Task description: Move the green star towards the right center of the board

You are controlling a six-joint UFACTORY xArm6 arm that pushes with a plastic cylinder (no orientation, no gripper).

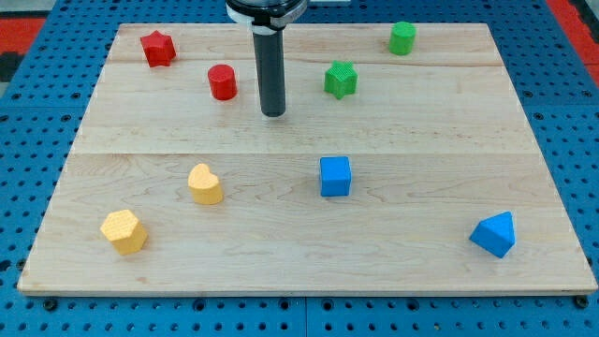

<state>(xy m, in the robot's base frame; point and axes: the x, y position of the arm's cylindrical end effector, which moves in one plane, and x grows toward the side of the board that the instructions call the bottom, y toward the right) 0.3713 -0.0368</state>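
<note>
Near view's bottom: yellow block [124, 231] at left, blue triangular block [494, 234] at right. Further up: yellow heart [204, 183], blue cube [335, 176] mid-board. Beyond: my tip [273, 114], bare rod end, no fingers, holding nothing, touching no block; between red cylinder [222, 82] on view's left and green star [341, 80] on view's right, star upper centre. Farthest: red star [158, 48] top left, green cylinder [402, 38] top right. All on wooden board [421, 122].

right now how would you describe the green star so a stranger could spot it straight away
Start at the wooden board and look along its upper part, just to the view's right of my tip. The green star sits there, ridged and pointed, unlike the rounder green block nearer the view's top right corner.
</note>
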